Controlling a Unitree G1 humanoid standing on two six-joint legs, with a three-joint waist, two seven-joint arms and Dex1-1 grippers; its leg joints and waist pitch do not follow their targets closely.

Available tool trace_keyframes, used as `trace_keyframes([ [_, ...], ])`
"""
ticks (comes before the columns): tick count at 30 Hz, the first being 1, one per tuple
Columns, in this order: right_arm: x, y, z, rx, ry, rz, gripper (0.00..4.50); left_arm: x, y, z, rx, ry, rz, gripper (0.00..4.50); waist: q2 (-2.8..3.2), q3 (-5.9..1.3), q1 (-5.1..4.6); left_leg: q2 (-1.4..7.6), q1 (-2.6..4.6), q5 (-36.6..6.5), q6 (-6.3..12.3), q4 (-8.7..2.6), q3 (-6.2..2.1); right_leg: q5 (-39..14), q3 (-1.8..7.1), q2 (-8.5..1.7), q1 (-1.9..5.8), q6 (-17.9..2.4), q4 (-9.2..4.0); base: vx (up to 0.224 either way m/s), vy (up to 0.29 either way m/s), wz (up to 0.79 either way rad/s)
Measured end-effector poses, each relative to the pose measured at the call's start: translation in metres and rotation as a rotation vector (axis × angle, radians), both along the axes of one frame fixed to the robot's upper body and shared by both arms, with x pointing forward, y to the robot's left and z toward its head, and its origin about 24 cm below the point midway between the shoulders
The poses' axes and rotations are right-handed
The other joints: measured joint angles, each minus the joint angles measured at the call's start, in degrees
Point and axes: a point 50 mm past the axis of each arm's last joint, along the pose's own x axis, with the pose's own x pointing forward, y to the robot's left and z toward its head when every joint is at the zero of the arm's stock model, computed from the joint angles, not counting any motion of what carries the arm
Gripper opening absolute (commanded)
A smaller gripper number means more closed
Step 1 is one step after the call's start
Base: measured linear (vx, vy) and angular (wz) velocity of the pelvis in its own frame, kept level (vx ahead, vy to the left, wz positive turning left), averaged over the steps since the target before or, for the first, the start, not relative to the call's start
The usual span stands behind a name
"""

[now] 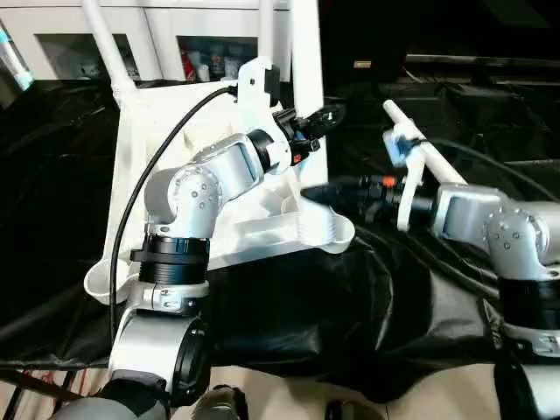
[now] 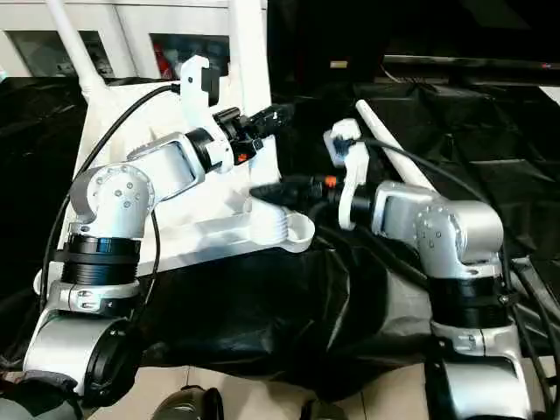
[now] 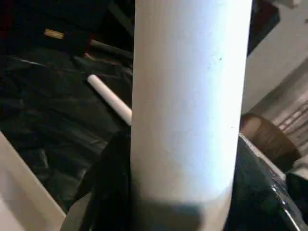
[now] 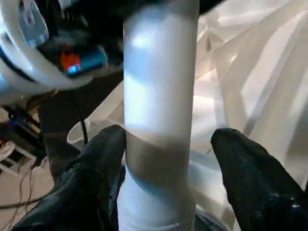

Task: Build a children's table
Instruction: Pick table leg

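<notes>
Tabletop (image 1: 175,131) lies underside-up on the black sheet (image 1: 289,324), tilted, ribs showing; its near-left corner socket (image 1: 337,232) is empty. Upright leg (image 1: 306,52) stands at the top's near-right corner, long axis vertical, another leg (image 1: 105,44) at far-left. One loose leg (image 2: 394,149) lies on the sheet off the top's right edge, axis running away from us.

Left gripper (image 1: 319,118): we judge it clasped round the upright leg; wrist view shows the tube (image 3: 187,106) between both fingers (image 3: 108,183), contact both sides. Right gripper (image 4: 166,159): fingers (image 4: 245,168) straddle the same tube lower down, one pad touching, other w/ a gap, so we read it as let go.

Key relation: leg axis is vertical, crosswise to both sets of fingers; left arm has it. Right is nearer the loose leg, prob. next pickup.
</notes>
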Motion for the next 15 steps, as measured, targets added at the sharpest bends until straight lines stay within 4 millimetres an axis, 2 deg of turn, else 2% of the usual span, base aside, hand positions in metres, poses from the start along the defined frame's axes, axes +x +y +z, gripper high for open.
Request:
trace_keyframes([
  [7, 0.000, 0.019, -0.009, -0.040, 0.022, -0.006, 3.14, -0.001, -0.004, -0.001, 0.017, 0.000, 0.003, 1.88, 0.00, 0.00, 0.08, 0.00, -0.02, 0.0, 0.00, -0.01, 0.00, 0.0, 0.01, 0.00, 0.00, 0.1, -0.02, 0.000, 0.000, 0.00],
  [9, 0.000, 0.021, -0.012, -0.063, 0.024, -0.011, 2.87, 0.000, -0.004, -0.001, 0.019, 0.000, 0.007, 1.88, 0.00, 0.00, 0.06, -0.01, -0.02, 0.0, 0.00, -0.01, 0.00, 0.0, 0.02, 0.00, 0.01, 0.1, -0.04, 0.000, 0.000, 0.00],
  [13, 0.000, 0.023, -0.013, -0.075, 0.027, -0.011, 2.67, 0.000, -0.005, -0.001, 0.016, -0.003, 0.011, 1.88, 0.00, 0.00, 0.02, -0.01, -0.03, 0.0, 0.00, -0.01, -0.01, 0.0, 0.02, 0.00, 0.00, 0.1, -0.05, 0.000, 0.000, 0.00],
  [14, 0.000, 0.023, -0.013, -0.075, 0.027, -0.013, 2.42, 0.000, -0.004, -0.001, 0.016, -0.003, 0.011, 1.88, 0.00, 0.00, 0.02, -0.01, -0.03, 0.0, 0.00, -0.01, -0.01, 0.0, 0.02, 0.00, 0.00, 0.2, -0.05, 0.000, 0.000, 0.00],
  [15, 0.000, 0.023, -0.013, -0.075, 0.027, -0.013, 2.37, 0.000, -0.004, 0.000, 0.015, -0.003, 0.012, 1.88, 0.00, 0.00, 0.01, -0.01, -0.03, 0.0, -0.01, -0.01, -0.01, 0.0, 0.02, 0.00, 0.00, 0.2, -0.05, 0.000, 0.000, 0.00],
])
